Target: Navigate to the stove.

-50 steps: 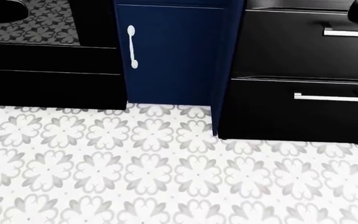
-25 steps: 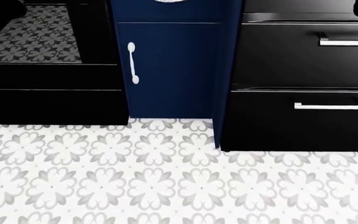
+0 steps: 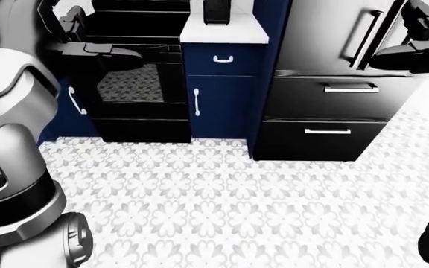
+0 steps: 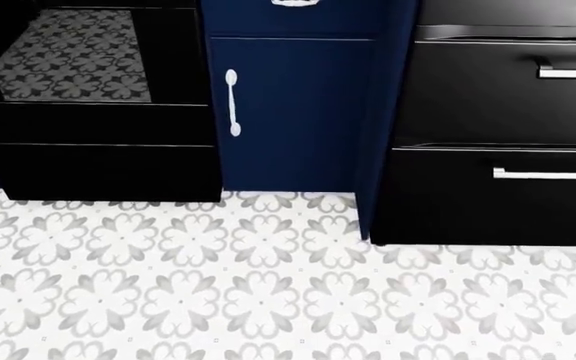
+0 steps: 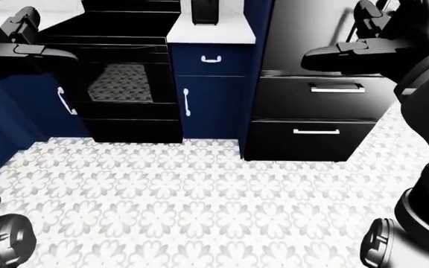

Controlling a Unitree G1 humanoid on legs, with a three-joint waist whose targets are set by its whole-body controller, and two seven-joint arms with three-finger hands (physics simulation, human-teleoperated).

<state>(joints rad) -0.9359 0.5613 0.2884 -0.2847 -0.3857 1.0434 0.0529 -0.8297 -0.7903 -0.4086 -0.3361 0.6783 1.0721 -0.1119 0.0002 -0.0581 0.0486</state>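
The black stove point(image 3: 136, 84) stands at the upper left of the left-eye view, its glass oven door mirroring the floor tiles. It also shows at the top left of the head view point(image 4: 78, 67) and in the right-eye view point(image 5: 121, 84). My left hand point(image 3: 65, 22) is raised in front of the stove's top left, open and empty. My right hand point(image 5: 369, 17) is raised in front of the black fridge, open and empty.
A narrow navy cabinet point(image 4: 293, 112) with a white handle stands right of the stove, under a white counter point(image 3: 226, 33) holding a dark object. A black fridge point(image 3: 334, 84) with two drawers juts out at the right. Patterned tile floor point(image 3: 215, 195) lies below.
The whole head view has shifted: the cabinet and appliances first slid down, then a little to the right, so the camera has moved. Nothing in the kitchen has moved itself.
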